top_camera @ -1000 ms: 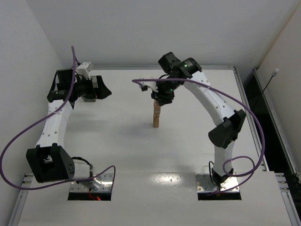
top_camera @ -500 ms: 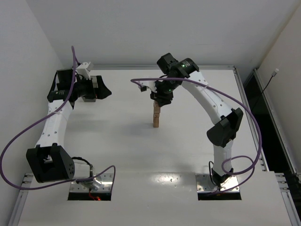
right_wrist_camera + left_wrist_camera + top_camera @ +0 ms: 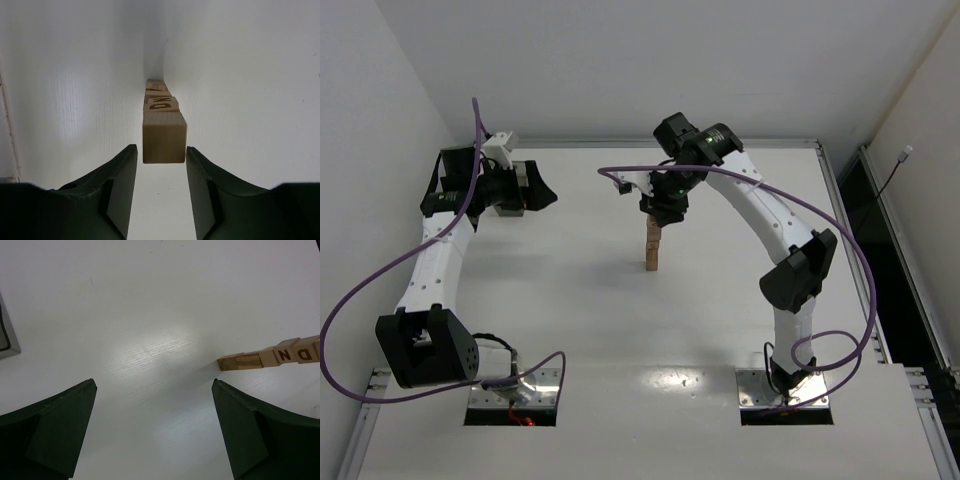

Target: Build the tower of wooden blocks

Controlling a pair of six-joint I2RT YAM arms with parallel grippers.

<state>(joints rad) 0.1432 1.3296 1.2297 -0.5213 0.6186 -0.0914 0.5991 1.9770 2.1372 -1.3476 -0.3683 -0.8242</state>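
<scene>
Step in hand: by my reading, seating the top block [image 3: 164, 136] on the tower [image 3: 652, 248] and letting go of it.
Tower: a slim column, one block wide, standing just above the centre of the top view on the white table [image 3: 570, 320]. In the left wrist view it enters from the right edge, with N and D printed on two faces.
Alignment: the blocks sit slightly twisted against each other, so the column is not perfectly straight.
Right gripper [image 3: 161, 148]: directly over the column, one finger on each side of the top block. A thin sliver of table shows beside the left finger. Whether the pads are pinching or have just cleared the wood, I cannot tell.
Left gripper [image 3: 153, 382]: jaws spread wide and empty, at the upper left of the top view, well apart from the tower.
Doing it well: open both fingers evenly and only a little, then lift straight up along the column's axis with no sideways drift.
Risk: a finger dragging on one face could turn the top block or tip the whole stack.
</scene>
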